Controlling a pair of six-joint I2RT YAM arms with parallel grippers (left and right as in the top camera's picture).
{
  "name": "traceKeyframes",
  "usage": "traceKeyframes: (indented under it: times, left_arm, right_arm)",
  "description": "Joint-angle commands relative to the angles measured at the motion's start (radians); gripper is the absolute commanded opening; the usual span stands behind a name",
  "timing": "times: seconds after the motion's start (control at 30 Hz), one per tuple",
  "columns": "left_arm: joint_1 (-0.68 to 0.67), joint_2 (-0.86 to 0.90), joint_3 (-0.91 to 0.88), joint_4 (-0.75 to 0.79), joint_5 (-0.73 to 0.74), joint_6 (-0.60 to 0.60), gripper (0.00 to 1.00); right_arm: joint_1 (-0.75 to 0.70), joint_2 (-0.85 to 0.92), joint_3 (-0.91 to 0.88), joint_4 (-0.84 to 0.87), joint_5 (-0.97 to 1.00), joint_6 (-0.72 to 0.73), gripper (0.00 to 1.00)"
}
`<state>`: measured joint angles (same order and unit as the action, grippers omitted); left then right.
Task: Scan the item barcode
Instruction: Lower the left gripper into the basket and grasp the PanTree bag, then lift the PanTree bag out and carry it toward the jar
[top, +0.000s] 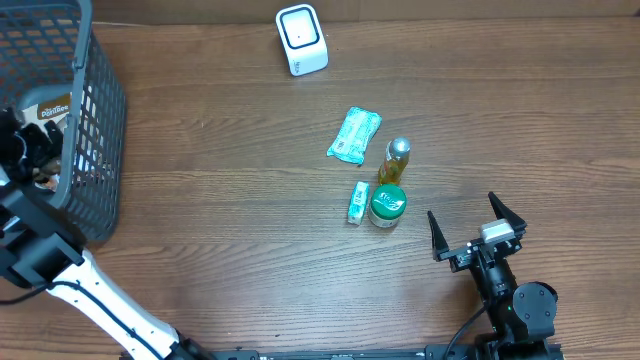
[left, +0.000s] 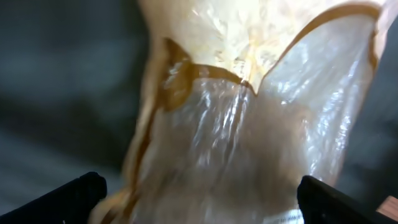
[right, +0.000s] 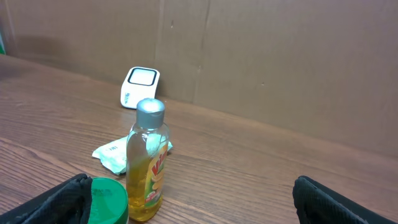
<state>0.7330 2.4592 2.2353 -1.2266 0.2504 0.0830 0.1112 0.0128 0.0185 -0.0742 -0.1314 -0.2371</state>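
A wide brown wooden table (top: 250, 250) filled the overhead view. At its far left edge stood a tall grey mesh basket (top: 95, 120), the biggest thing on it.

The left arm (top: 110, 300), white with black joints, rose from the lower left corner and reached over the basket's rim. The left gripper (left: 199, 196) had its two black fingers spread as wide as the wrist view allowed, one at each bottom corner. Between and beyond them, very close and blurred, was a crinkled bag (left: 249, 124) of clear and tan plastic inside the basket. Whether the fingers touched the bag could not be told; they did not pinch it.

The right arm (top: 515, 300), black, sat at the lower right. The right gripper (top: 462, 206) was spread wide and held nothing, pointing towards the middle of the table.

A white barcode scanner (top: 301, 40) stood near the table's far edge, well apart from both arms.

In the middle lay a cluster of items. A pale green packet (top: 354, 136) lay flat. Just beside it stood a bottle (top: 395, 163) of yellow liquid with a silver cap. A green-lidded jar (top: 387, 205) stood right by the bottle. A small green and white tube (top: 358, 202) lay just beside the jar.
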Motion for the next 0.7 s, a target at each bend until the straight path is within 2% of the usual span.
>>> traceKeyframes:
  times: [0.0,0.03,0.1,0.13,0.23,0.33,0.67]
  left_arm:
    - [0.002,0.086,0.005,-0.003,0.046,0.034,0.97]
    - [0.002,0.092,0.005,-0.005,0.046,0.034,0.94]
    - [0.002,0.101,0.005,-0.009,0.046,0.034,0.72]
    - [0.002,0.097,0.005,-0.01,0.047,0.034,0.66]
    - [0.002,0.071,0.008,-0.015,0.046,0.034,0.53]
    - [0.002,0.026,0.008,-0.01,0.046,0.033,0.47]
    - [-0.014,-0.264,0.008,0.066,0.003,-0.015,0.45]
  right_arm:
    - [-0.001,-0.01,-0.011,0.004,-0.001,0.0,1.0]
    - [-0.001,-0.01,-0.011,0.004,-0.001,0.0,1.0]
    - [-0.001,-0.01,-0.011,0.004,-0.001,0.0,1.0]
    - [-0.001,-0.01,-0.011,0.004,-0.001,0.0,1.0]
    - [-0.001,-0.01,-0.011,0.004,-0.001,0.0,1.0]
    - [-0.001,-0.01,-0.011,0.004,-0.001,0.0,1.0]
    - [-0.002,-0.01,-0.011,0.004,-0.001,0.0,1.0]
